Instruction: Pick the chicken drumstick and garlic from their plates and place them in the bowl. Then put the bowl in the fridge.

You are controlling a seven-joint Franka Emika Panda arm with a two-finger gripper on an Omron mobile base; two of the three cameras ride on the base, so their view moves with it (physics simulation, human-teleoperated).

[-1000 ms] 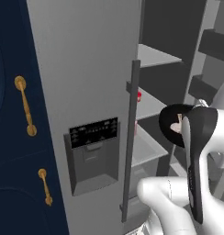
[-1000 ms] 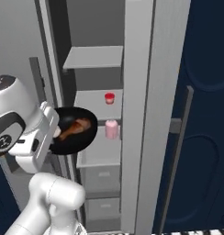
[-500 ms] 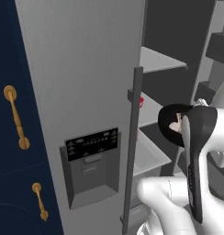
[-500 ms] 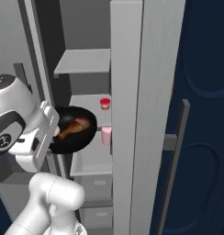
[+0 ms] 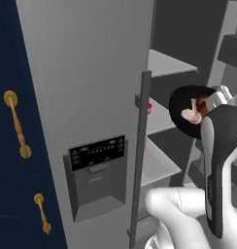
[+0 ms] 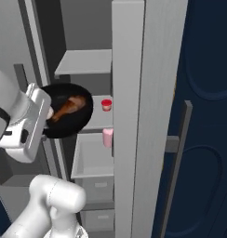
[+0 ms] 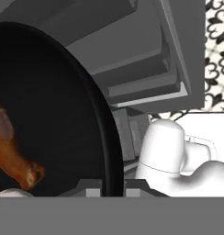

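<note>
Fingers (image 7: 106, 187) are clamped on the rim of the black bowl (image 6: 64, 122), held up in front of the open fridge (image 5: 91, 97) shelves, with the chicken drumstick (image 6: 69, 108) and garlic (image 5: 190, 115) inside it.

The black bowl (image 6: 69, 114) hung roughly upright in front of the open fridge (image 5: 91, 87), its dark inside facing the cameras. The reddish-brown chicken drumstick (image 6: 69, 107) lay inside it; in the hand view its bone end (image 7: 31, 173) pointed toward the bowl's rim (image 7: 111, 151). The pale garlic (image 5: 190, 115) sat beside the drumstick within the bowl. The fridge stood tall, grey and stainless, with a dark dispenser panel (image 5: 97, 151) on its closed door and a long vertical bar handle (image 5: 140, 155). Beyond the bowl, white shelves (image 6: 85, 61) showed in the open compartment.
</note>
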